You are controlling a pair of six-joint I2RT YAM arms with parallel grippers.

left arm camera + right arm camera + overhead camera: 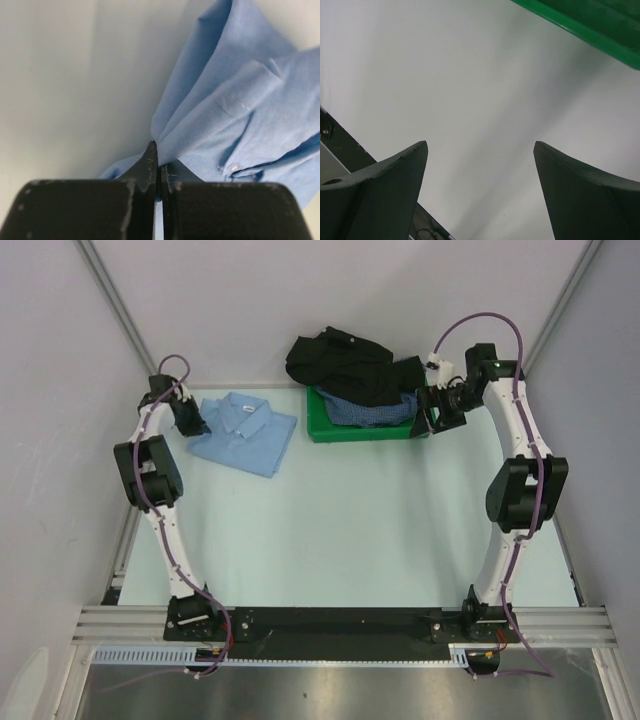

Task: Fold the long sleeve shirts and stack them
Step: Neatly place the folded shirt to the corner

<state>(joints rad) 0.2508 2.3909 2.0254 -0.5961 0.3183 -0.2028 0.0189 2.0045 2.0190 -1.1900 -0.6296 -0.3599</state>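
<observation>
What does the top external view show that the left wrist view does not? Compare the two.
Only the top view shows the green tray, where a black shirt is heaped over a checked shirt, with the right pincer beside it. Only the left wrist view shows a button and pocket on the blue shirt, whose folds gather into the shut left pincer. Both show the blue shirt, left pincer and table.

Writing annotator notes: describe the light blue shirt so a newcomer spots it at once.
On the table, find the green tray at the far edge. Left of it lies the light blue shirt. Unlike the black shirt and checked shirt heaped on the tray, it is neatly folded.
</observation>
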